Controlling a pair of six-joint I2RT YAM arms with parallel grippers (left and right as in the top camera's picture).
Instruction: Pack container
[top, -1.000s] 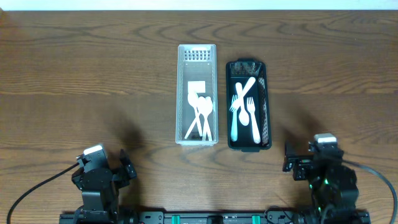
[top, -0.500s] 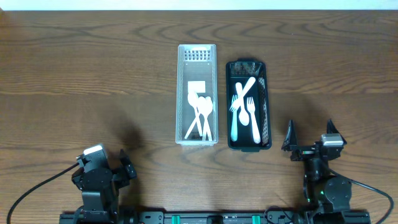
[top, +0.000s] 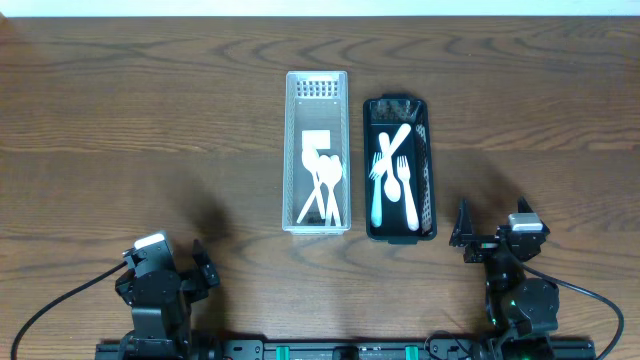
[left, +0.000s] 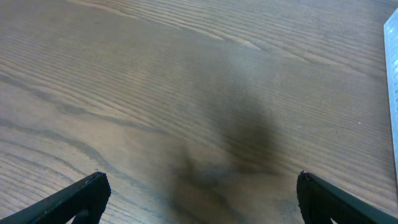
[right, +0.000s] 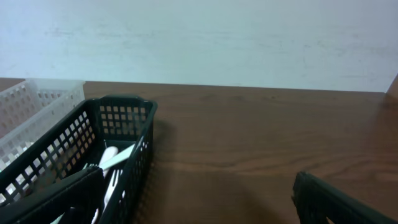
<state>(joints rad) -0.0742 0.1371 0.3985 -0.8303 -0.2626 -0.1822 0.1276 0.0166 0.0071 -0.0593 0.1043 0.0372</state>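
Observation:
A white slotted basket (top: 292, 150) stands mid-table with several white plastic spoons (top: 325, 185) inside. Right of it, a black slotted basket (top: 428, 165) holds white plastic forks (top: 395, 175) and a knife. The black basket (right: 124, 118) and white basket (right: 37, 99) also show in the right wrist view. My right gripper (top: 495, 228) is open and empty, just right of the black basket's near end. My left gripper (top: 175, 262) is open and empty over bare wood at the front left; the left wrist view (left: 198, 193) shows nothing between its fingers.
The wooden table (top: 150, 120) stretches left and right of the baskets. A pale wall (right: 217, 37) rises behind the far table edge. The white basket's edge (left: 393, 62) shows at the right of the left wrist view.
My right gripper has tilted up to point level, staying near the black basket's near end, its fingers still spread. The left arm and both baskets have not moved.

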